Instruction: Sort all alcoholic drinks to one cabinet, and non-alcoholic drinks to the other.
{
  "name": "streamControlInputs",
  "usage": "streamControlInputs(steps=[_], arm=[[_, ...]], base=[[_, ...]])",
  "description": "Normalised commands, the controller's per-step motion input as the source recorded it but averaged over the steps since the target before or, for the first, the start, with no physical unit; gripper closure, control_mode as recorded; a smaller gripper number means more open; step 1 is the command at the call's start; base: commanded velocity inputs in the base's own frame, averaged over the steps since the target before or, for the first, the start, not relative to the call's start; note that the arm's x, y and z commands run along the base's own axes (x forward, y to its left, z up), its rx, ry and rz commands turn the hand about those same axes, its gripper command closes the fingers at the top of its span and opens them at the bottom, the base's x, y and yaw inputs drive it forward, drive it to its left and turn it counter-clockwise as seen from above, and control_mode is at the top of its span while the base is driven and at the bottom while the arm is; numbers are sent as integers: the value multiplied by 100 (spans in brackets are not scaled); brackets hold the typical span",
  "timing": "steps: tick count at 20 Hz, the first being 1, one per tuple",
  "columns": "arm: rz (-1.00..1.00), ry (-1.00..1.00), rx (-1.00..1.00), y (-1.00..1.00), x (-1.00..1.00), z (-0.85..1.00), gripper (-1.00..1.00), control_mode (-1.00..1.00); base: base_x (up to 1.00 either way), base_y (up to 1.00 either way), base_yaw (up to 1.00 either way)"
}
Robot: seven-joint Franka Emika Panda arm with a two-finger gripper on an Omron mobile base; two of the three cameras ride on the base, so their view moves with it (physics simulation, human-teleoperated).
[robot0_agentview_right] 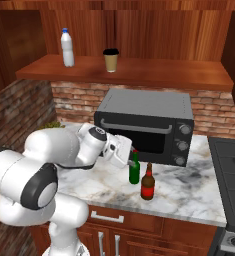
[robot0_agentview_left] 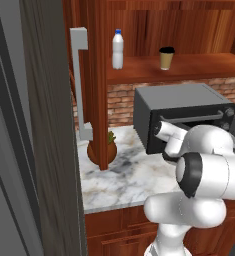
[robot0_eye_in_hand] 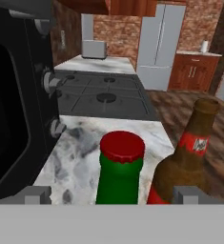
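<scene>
Closest to the hand camera, a green glass bottle point(robot0_eye_in_hand: 120, 171) with a red cap is seen right between the two finger tips of the gripper point(robot0_eye_in_hand: 112, 195), whose jaws are spread as wide as they go on either side of the neck; nothing is held, and no contact with the glass can be made out. Just beside it, to its right in that view, a brown bottle with a red label point(robot0_eye_in_hand: 187, 164) is seen, close to the green one but whether touching cannot be told.

From the right base view, both bottles are shown upright on the marble counter point(robot0_agentview_right: 186, 192), in front of a black toaster oven point(robot0_agentview_right: 146, 125). The white arm is stretched level across the counter towards them.

As for progress, the white plastic bottle with a blue cap point(robot0_agentview_right: 67, 47) and the tan coffee cup with a black lid point(robot0_agentview_right: 111, 60) are seen well apart on the open wooden cabinet shelf point(robot0_agentview_right: 154, 72) above the oven, so the non-alcoholic half is judged to be done. The two alcoholic bottles are judged not yet sorted; a first grasp on the green one appears to be in hand.

Around the counter, a red brick backsplash point(robot0_agentview_right: 69, 102) is shown. A stove top point(robot0_eye_in_hand: 101, 93) lies beyond the oven, and a pale grey refrigerator point(robot0_eye_in_hand: 158, 45) stands further back over a wooden floor.
</scene>
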Motion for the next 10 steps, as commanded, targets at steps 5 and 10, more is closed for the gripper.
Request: streamControlInputs(steps=[5,10], arm=[[-2,3,-2,-7,6,-9,-100,-100],[-2,2,-6,-4,2,-1,-100,-100]], base=[[0,0,0],[0,0,0]])
